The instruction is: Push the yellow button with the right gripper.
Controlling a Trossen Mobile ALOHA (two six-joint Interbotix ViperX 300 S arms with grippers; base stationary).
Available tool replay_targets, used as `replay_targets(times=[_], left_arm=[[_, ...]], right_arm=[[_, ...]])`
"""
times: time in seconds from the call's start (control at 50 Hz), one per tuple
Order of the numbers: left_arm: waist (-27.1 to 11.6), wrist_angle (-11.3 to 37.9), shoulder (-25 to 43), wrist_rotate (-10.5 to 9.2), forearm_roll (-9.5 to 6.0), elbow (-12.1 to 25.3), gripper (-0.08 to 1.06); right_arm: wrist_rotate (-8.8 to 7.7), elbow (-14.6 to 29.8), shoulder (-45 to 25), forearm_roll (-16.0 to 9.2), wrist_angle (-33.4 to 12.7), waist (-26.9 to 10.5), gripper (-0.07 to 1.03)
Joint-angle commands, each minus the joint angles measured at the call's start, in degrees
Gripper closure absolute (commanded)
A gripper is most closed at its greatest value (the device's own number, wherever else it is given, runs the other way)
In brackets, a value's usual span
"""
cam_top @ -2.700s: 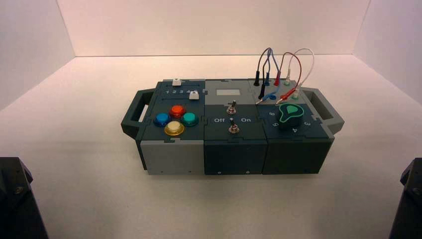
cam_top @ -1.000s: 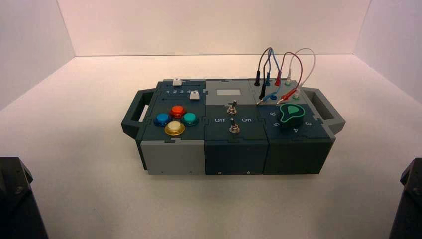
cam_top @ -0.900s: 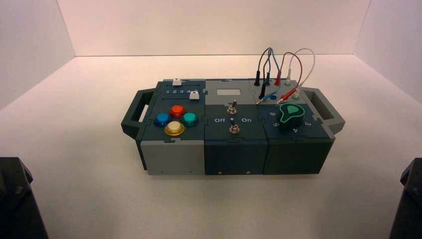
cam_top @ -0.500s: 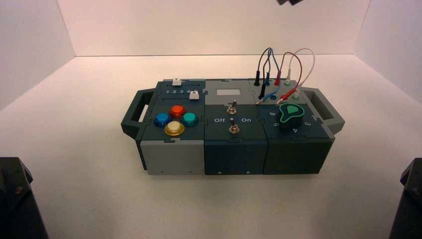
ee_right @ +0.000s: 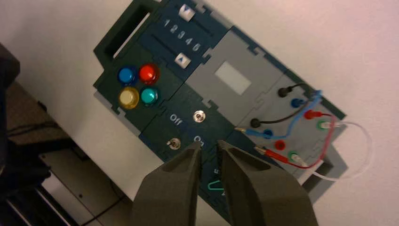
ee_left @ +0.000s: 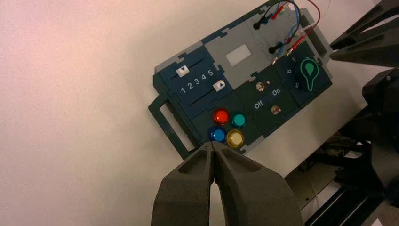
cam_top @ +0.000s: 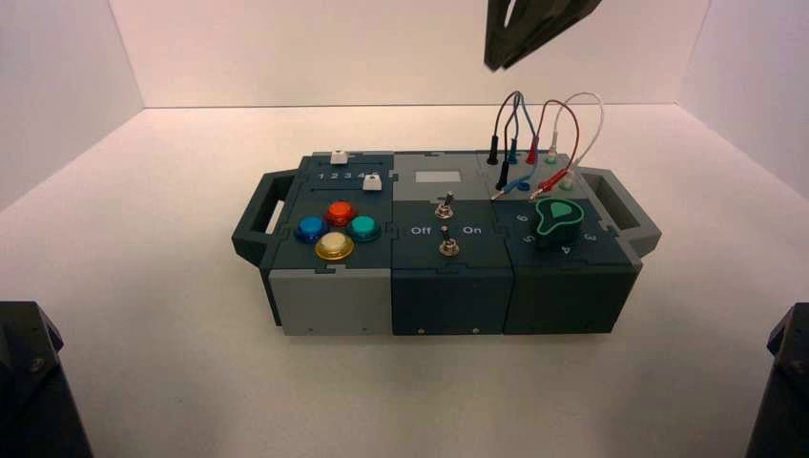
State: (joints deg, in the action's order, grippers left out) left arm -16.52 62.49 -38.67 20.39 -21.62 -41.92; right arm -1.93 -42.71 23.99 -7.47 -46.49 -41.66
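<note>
The right hand (cam_top: 496,59) hangs high above the box (cam_top: 448,286), at the top edge of the high view and over its back part, touching nothing. In the right wrist view its two dark fingers (ee_right: 176,181) stand a little apart, with a narrow gap between the tips, and they hold nothing; below them are seen the two toggle switches (ee_right: 199,116) with the words "Off" and "On", and the coloured wires (ee_right: 301,127) plugged in the grey panel. The yellow button (cam_top: 334,245) sits on the left part of the box, at the front of a group of four round buttons, well apart from the right hand. Beside it are the blue button (cam_top: 310,229), the orange-red button (cam_top: 340,212) behind it and the green button (cam_top: 363,227). Behind the buttons are two sliders (ee_left: 200,77) with white handles and the numbers 1 to 5. The green knob (cam_top: 555,219) is on the right part of the box. The left hand (ee_left: 214,147) is also raised over the box, its fingers pressed together at the tips and empty. The box stands on a white bench (cam_top: 143,315).
</note>
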Motion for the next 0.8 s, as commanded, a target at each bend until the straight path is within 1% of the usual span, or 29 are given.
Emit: replay_targets(times=[0.02,0.1,0.16,0.18,0.24,0.34,0.44,0.56,0.7,0.8], left_arm=[[-0.1,-0.1,0.2,-0.09,-0.26,0.6,1.01],[-0.2,0.3,0.3,-0.09,-0.26,0.4,1.01],[-0.3,0.4,0.3,-0.09,-0.26,0.4,1.01],[-0.3,0.5,0.3,-0.09,-0.26,0.3,1.01],[-0.4,0.8,0.3,0.0,-0.26,0.3,1.01],[-0.4,1.3,0.3,-0.09,-0.35,0.4,1.01],[-0.4,1.7,0.3,0.0,-0.26,0.4,1.01],[-0.4,3.3,0.4,0.26,-0.35,0.4,1.01],[-0.4,4.1,0.4,0.35,-0.35,0.6,1.01],[-0.4,4.7,0.4,0.62,-0.35,1.1,1.01]], right_arm=[[0.09,2.0,-2.2,-0.4,0.4,-2.1,0.83],[0.18,2.5,-4.1,-0.4,0.4,-3.7,0.91],[0.18,2.7,-5.1,-0.4,0.5,-4.4,0.91],[0.26,2.8,-5.9,-0.4,0.7,-5.4,0.92],[0.26,3.1,-6.9,-0.4,1.1,-6.5,0.92],[0.26,3.6,-8.8,-0.4,2.7,-8.9,0.96],[0.26,3.9,-9.8,-0.4,3.3,-9.7,0.97],[0.26,5.4,-14.9,-0.3,5.3,-12.8,0.98],[0.09,6.9,-18.5,-0.1,6.0,-14.7,0.98],[0.09,7.6,-20.7,0.0,7.5,-16.0,0.98]])
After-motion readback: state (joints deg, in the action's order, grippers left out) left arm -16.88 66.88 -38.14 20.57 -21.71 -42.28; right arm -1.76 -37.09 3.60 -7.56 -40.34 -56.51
